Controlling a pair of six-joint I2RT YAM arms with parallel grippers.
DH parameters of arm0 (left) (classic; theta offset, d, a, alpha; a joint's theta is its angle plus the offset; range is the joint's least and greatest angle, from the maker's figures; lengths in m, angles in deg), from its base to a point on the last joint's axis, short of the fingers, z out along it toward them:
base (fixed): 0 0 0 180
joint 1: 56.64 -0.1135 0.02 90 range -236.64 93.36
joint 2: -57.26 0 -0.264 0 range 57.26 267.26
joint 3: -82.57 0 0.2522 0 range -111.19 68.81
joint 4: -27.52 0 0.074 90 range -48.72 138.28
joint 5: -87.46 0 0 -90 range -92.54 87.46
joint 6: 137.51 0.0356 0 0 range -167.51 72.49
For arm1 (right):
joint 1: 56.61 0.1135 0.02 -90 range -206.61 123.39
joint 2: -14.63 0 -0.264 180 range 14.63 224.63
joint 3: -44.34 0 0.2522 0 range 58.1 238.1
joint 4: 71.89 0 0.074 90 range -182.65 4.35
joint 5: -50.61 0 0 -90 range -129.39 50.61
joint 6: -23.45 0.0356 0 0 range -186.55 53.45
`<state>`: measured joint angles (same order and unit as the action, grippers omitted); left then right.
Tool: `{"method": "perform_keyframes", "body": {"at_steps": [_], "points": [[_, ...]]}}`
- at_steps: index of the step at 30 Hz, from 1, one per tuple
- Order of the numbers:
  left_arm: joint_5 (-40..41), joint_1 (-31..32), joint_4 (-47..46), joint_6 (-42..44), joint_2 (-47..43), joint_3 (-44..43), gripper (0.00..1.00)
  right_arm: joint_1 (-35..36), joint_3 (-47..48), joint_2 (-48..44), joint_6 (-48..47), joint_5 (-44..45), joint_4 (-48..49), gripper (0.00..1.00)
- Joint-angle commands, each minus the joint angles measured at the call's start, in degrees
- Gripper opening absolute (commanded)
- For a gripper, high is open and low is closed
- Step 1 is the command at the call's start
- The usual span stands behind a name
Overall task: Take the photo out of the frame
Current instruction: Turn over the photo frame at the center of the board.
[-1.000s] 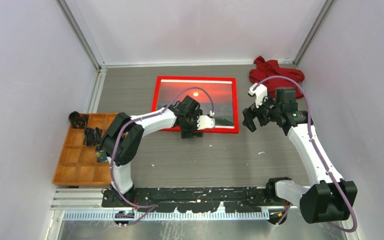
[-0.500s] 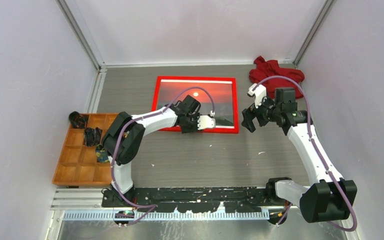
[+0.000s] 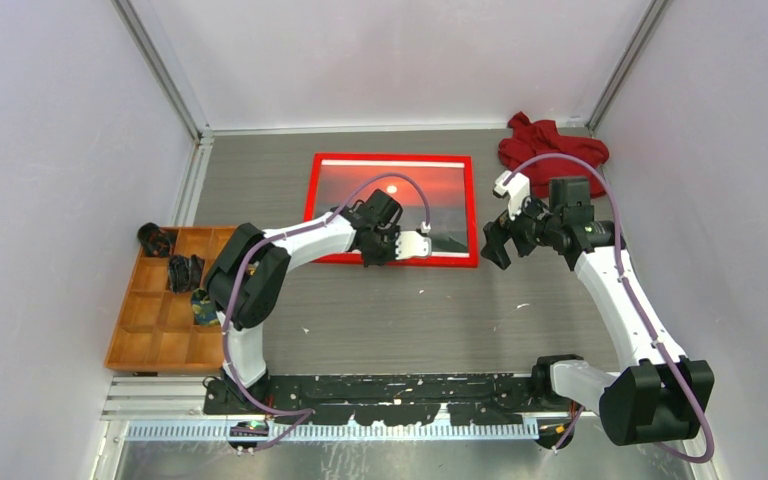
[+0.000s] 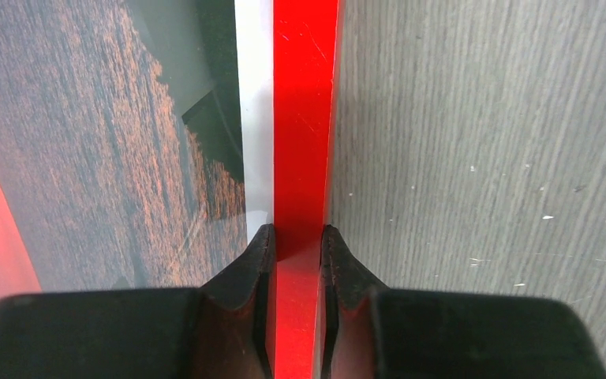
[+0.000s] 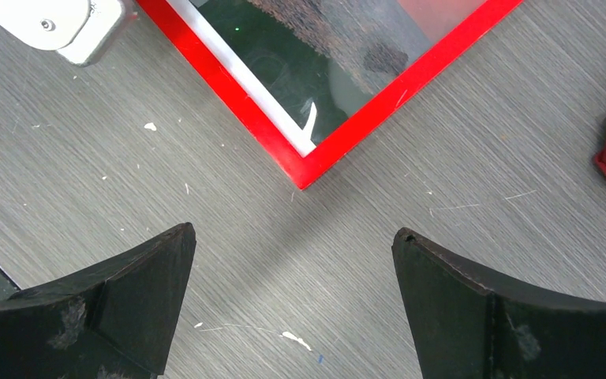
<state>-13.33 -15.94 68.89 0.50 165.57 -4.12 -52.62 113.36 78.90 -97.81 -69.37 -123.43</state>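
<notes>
The red frame [image 3: 390,156] lies flat at the middle back of the table with the sunset photo [image 3: 390,195] inside it. My left gripper [image 3: 374,256] is at the frame's near rail. In the left wrist view that gripper [image 4: 296,237] is shut on the red rail [image 4: 304,118], one finger on each side, with the photo's white strip [image 4: 254,103] and dark landscape [image 4: 87,158] beside it. My right gripper [image 3: 493,245] hangs open just right of the frame's near right corner [image 5: 308,170], and the right wrist view shows bare table between its fingers [image 5: 293,237].
A crumpled red cloth [image 3: 550,145] lies at the back right, close behind the right arm. A wooden compartment tray [image 3: 160,320] with small dark objects stands at the left edge. Walls close in the table on three sides.
My left gripper has closed onto the frame's near rail. My right gripper has drifted slightly left toward the frame's corner, still open. The frame has stayed in place.
</notes>
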Motion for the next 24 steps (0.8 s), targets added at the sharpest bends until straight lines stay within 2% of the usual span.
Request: {"method": "perform_keyframes", "body": {"at_steps": [1, 6, 10, 18, 24], "points": [[-4.6, 0.3, 3.0, -2.5, -2.9, -2.8, 0.00, -0.1, -0.3, -0.8, -2.0, -4.0, -0.7, 0.99], [-6.9, 0.3, 5.1, -4.3, -4.1, -4.6, 0.00, 0.5, -2.7, -2.0, -6.5, -6.7, -0.8, 0.99], [-8.8, 0.3, 6.2, -5.6, -4.8, -5.4, 0.00, 3.3, -5.7, -3.3, -11.6, -4.1, -0.1, 1.00], [-10.6, 0.3, 9.2, -7.0, -6.0, -7.7, 0.00, 11.4, -12.1, -4.4, -16.0, 8.0, 8.9, 0.99], [-12.0, 0.4, 10.7, -7.8, -6.6, -9.0, 0.00, 17.8, -16.2, 0.2, -18.7, 20.6, 18.0, 0.99]]}}
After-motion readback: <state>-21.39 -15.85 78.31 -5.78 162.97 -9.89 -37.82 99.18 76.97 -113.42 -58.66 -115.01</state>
